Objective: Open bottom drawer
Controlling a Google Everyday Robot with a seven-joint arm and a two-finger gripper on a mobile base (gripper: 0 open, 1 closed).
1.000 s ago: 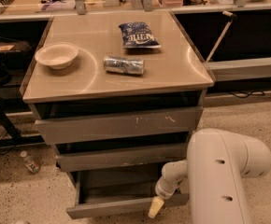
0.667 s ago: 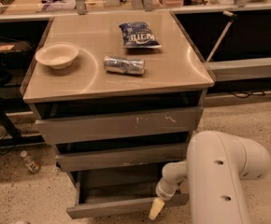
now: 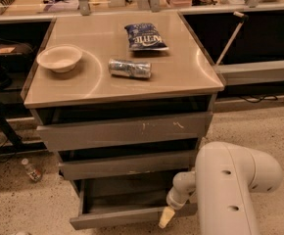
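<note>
The narrow grey bottom drawer [image 3: 127, 217] sits lowest in the grey three-drawer cabinet, pulled out further than the mid-sized drawer [image 3: 127, 164] and the wide scratched drawer [image 3: 127, 130] above it, its shallow grey tray exposed. On the cabinet's beige worktop [image 3: 181, 77] stand a round cream bowl [image 3: 59, 58], a silver can [image 3: 130, 68] lying on its side and a blue crisp bag [image 3: 146, 36]. The bulky white arm [image 3: 230, 190] bends in from the cabinet's right, its yellow-tipped gripper [image 3: 165, 218] pointing down at the drawer front's right end; how the jaws stand cannot be told.
</note>
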